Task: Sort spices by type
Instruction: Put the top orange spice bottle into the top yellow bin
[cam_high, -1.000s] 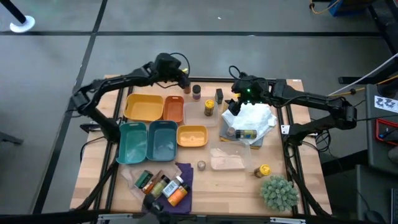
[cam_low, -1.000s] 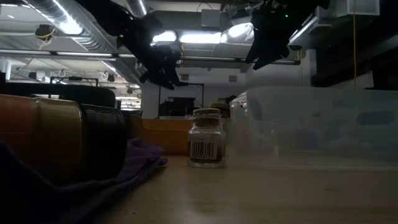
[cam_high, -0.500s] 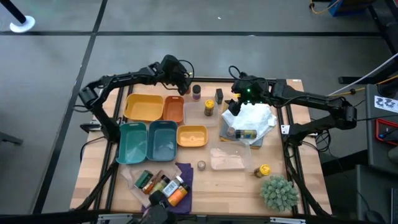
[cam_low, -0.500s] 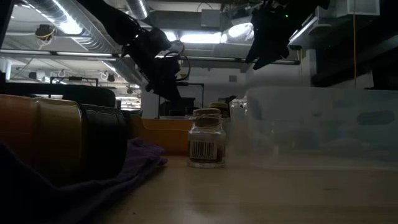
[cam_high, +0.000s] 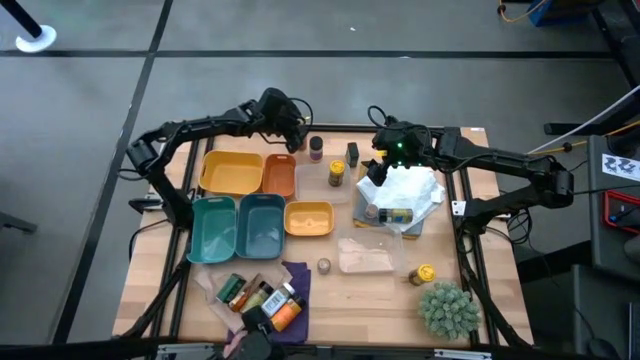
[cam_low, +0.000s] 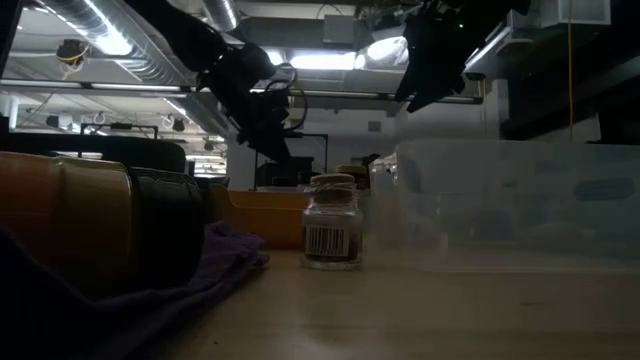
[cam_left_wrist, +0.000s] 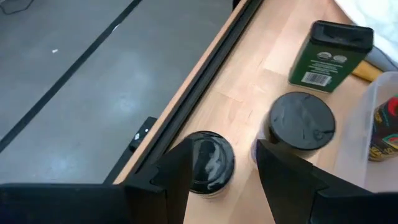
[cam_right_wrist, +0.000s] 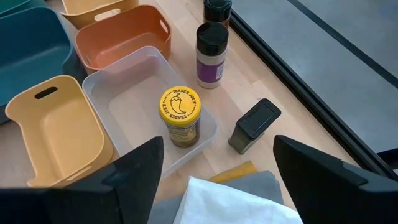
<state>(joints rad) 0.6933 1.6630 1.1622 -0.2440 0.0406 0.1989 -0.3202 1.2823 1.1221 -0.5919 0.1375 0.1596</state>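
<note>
My left gripper hangs open at the table's far edge, slanting down over two spice jars. A small black-capped jar stands by one finger. A wider black-capped bottle stands by the other. A green tin stands beyond them. My right gripper waits open above a white cloth. A yellow-capped jar stands in a clear tray. A purple-labelled bottle stands behind it.
Yellow, orange, two teal and a small yellow tray fill the left half. Several bottles lie on a purple cloth near the front. A small jar, a yellow-capped jar and a spiky plant stand front right.
My left gripper has sunk a little toward the jars at the far edge and rolled about its own line. It has kept still for the last half second. Its fingers stay as far apart as before.
</note>
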